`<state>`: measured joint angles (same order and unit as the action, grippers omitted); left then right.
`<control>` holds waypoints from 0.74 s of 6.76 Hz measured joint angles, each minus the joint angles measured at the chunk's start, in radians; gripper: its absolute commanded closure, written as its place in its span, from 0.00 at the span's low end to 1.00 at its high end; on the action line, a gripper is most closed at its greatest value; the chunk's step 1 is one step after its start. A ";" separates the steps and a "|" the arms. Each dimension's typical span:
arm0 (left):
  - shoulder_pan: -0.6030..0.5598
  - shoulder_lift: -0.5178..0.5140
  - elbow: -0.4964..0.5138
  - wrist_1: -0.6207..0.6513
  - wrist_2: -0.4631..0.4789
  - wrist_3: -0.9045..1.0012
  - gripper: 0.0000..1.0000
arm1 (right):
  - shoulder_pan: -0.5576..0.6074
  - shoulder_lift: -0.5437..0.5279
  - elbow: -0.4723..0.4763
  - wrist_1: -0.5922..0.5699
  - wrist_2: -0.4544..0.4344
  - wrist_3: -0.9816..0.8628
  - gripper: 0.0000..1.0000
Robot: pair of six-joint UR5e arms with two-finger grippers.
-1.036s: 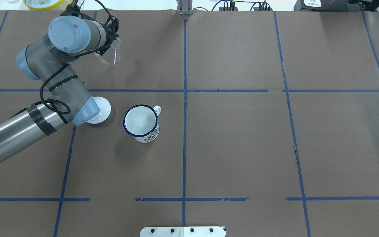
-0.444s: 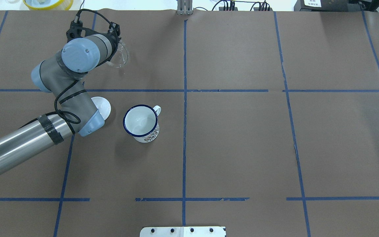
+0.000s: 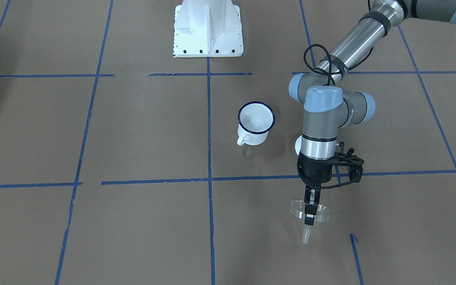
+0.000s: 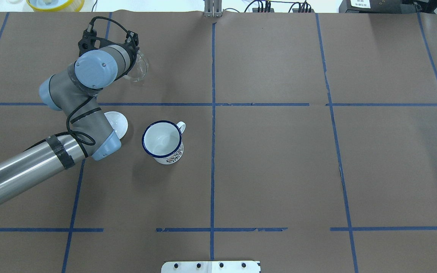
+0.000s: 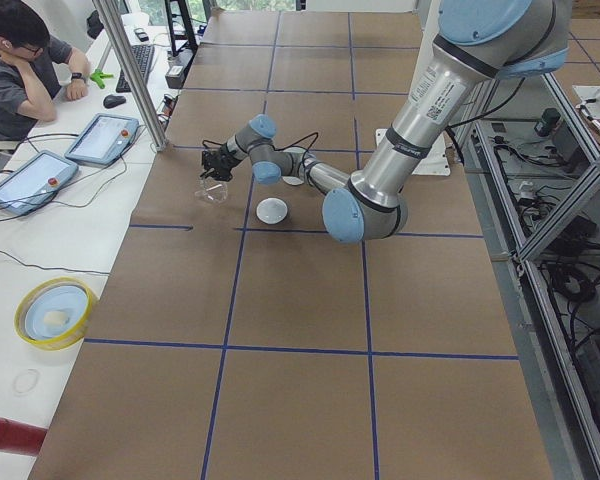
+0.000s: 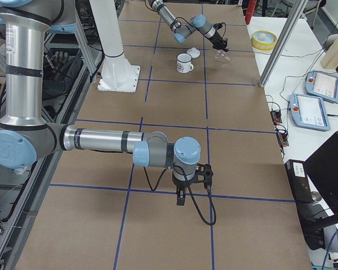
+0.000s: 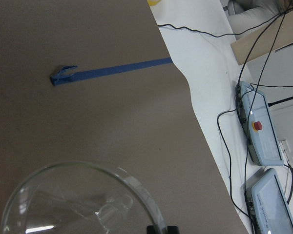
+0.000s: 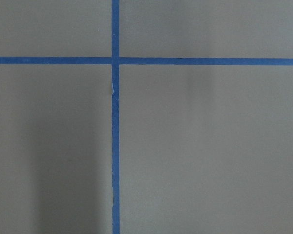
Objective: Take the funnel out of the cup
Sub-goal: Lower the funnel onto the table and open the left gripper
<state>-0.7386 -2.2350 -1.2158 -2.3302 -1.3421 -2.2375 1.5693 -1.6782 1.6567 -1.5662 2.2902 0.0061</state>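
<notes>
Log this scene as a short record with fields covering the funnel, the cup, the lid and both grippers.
funnel: clear, out of the cup, spout down, held by its rim
cup: white, blue rim, upright, empty, on the table
left gripper: shut on the funnel's rim, away from the cup
right gripper: above bare table far from the cup; open or shut cannot be told
lid: white, beside the cup
task state: funnel removed, not yet released

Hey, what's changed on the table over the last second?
The left claw, still shut on the funnel, has carried it a little rightward in the overhead view and seemingly lower, turning it more upright. The cup and the white lid haven't moved.
</notes>
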 measured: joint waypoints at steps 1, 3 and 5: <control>0.002 0.000 0.001 -0.001 0.003 0.002 0.00 | 0.000 0.000 0.000 0.000 0.000 0.000 0.00; 0.003 0.000 0.001 -0.003 0.004 0.008 0.00 | 0.000 0.000 0.000 0.000 0.000 0.000 0.00; 0.003 0.000 -0.003 -0.003 0.003 0.015 0.00 | 0.000 0.000 0.000 0.000 0.000 0.000 0.00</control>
<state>-0.7360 -2.2347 -1.2186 -2.3332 -1.3387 -2.2227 1.5693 -1.6782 1.6567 -1.5662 2.2902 0.0061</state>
